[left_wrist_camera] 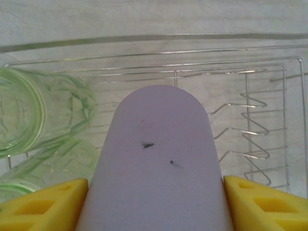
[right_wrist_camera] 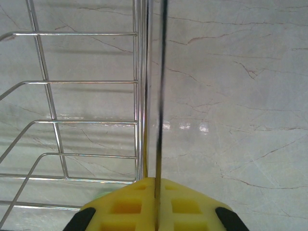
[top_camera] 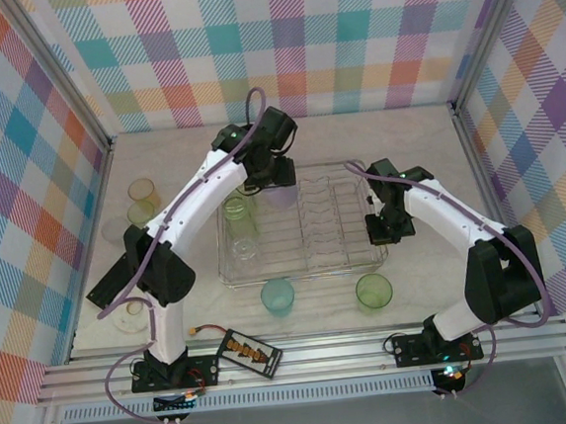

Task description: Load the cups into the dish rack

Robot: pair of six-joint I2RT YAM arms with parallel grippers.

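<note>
We see the left tool [left_wrist_camera: 154, 204] pinching one lilac cup [left_wrist_camera: 159, 144] between its two yellow fingers [left_wrist_camera: 43, 207], one finger on each side of the cup's wall. From above, that cup sits over the far-left part of the dish rack [top_camera: 311, 249], which rests in the middle of the counter [top_camera: 407, 152] between the two arms.

Two cups are already inside the rack, along its left side. One is a light green cup [top_camera: 238, 210] just left of the lilac one, and the other is a paler cup [top_camera: 243, 247] on its near side.

The right tool [right_wrist_camera: 155, 207] is pressed together on the rack's right rim, and a thin edge of the rack runs straight in between its yellow pads.

On the counter we count five loose cups:
- a teal cup [top_camera: 278, 297] just near of the rack
- a green cup [top_camera: 373, 290], also just near of the rack
- a yellowish cup [top_camera: 144, 192] at the far left
- a pale green cup [top_camera: 139, 215] just beside the yellowish one
- a clear cup [top_camera: 129, 317] at the far left, beside the pale green one

That makes eight cups in all. One flat black box [top_camera: 249, 352] with orange marks lies at the near edge, close to the left arm's base.
</note>
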